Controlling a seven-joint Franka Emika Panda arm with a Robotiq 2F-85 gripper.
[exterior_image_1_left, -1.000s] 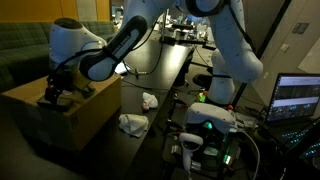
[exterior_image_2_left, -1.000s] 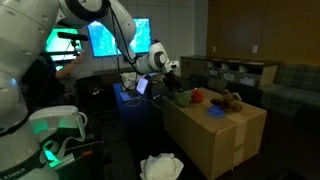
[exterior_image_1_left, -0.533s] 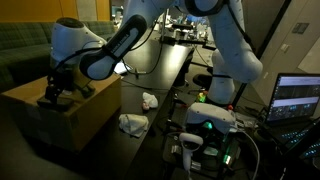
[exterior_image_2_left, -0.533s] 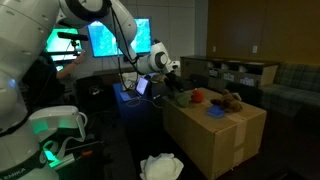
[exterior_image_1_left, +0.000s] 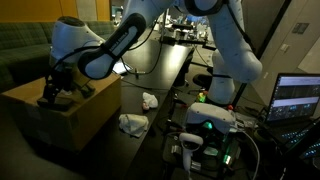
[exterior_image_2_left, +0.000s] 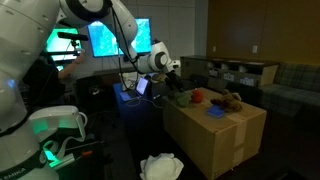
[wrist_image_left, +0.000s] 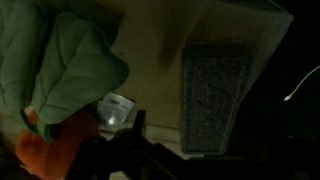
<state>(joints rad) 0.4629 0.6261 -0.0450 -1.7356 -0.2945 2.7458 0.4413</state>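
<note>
My gripper (exterior_image_1_left: 52, 93) hangs low over the top of a cardboard box (exterior_image_1_left: 75, 118) and also shows in an exterior view (exterior_image_2_left: 177, 84). It looks open and empty. In the wrist view the dark fingers (wrist_image_left: 190, 155) sit at the bottom edge, above a grey rectangular pad (wrist_image_left: 215, 95) lying on the cardboard. A green plush (wrist_image_left: 70, 70) with a white tag (wrist_image_left: 118, 110) lies to the left, and an orange thing (wrist_image_left: 40, 155) lies below it. On the box (exterior_image_2_left: 215, 140) I also see a red object (exterior_image_2_left: 197, 96), a brown plush (exterior_image_2_left: 230, 100) and a blue item (exterior_image_2_left: 215, 113).
White crumpled cloths (exterior_image_1_left: 133, 123) lie on the dark table surface beside the box, and another shows in an exterior view (exterior_image_2_left: 160, 166). A laptop (exterior_image_1_left: 297, 98) and lit equipment (exterior_image_1_left: 210, 125) stand by the robot base. Monitors (exterior_image_2_left: 118, 38) and a sofa (exterior_image_2_left: 290, 85) are behind.
</note>
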